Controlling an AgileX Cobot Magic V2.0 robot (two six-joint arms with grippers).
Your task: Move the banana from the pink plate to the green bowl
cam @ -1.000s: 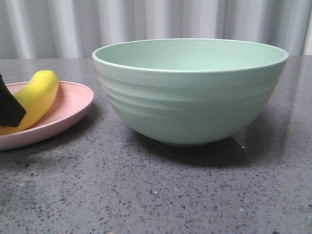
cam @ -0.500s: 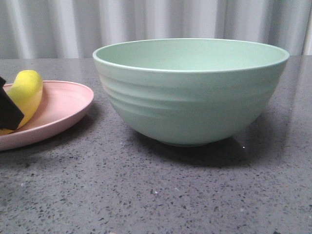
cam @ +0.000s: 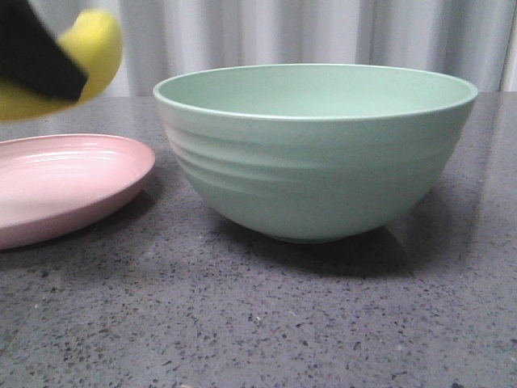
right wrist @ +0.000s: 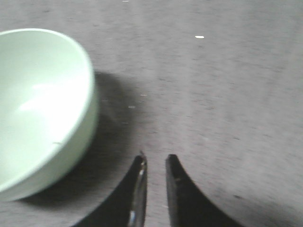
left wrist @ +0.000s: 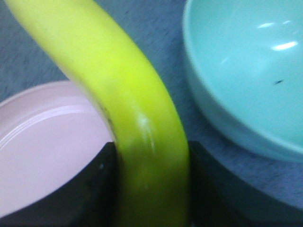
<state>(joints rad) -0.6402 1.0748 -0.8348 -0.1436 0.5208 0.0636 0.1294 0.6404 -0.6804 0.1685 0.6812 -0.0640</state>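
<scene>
The yellow banana [cam: 97, 40] hangs in the air at the upper left of the front view, above the pink plate [cam: 73, 174], which holds nothing. My left gripper [left wrist: 151, 187] is shut on the banana [left wrist: 118, 80], with a black finger on each side of it; one finger [cam: 36, 52] shows in the front view. The green bowl [cam: 315, 170] stands to the right of the plate. In the left wrist view the plate [left wrist: 42, 142] and bowl [left wrist: 246, 61] lie below the banana. My right gripper [right wrist: 156, 161] is open and empty over bare table beside the bowl [right wrist: 38, 104].
The table top [cam: 266, 323] is dark speckled grey stone. A pale curtain [cam: 323, 32] hangs behind the table. The bowl's inside shows only a tiny dark speck [left wrist: 278, 82].
My left gripper has lifted the banana off the pink plate, up and slightly right. The plate now holds nothing. The bowl has not moved.
</scene>
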